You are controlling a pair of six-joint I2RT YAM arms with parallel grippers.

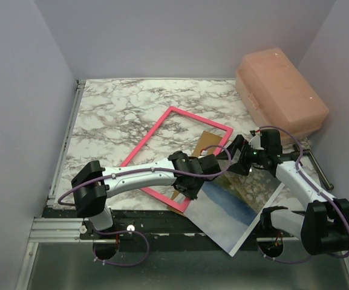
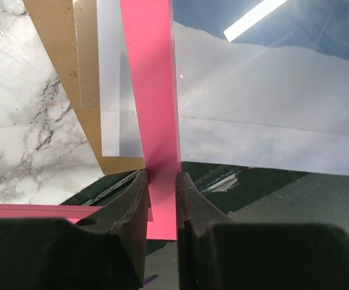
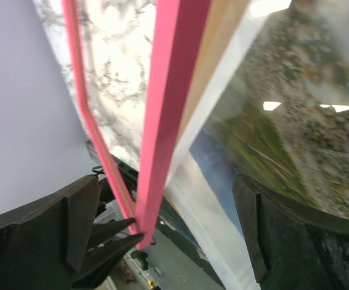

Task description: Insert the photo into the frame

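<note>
Near the front edge of the worktop (image 1: 114,115), the left tool (image 2: 161,184) is clamped on the pink border of the frame (image 1: 146,138), close to a corner, probably to steady or raise that side. The photo (image 1: 228,211) lies picture-up just beside it, overhanging the worktop's edge, and one side seems to run under the frame's rim by a brown board (image 1: 209,142). The right tool (image 3: 171,226) hovers there, jaws wide apart and holding nothing, seemingly ready to take the photo.
</note>
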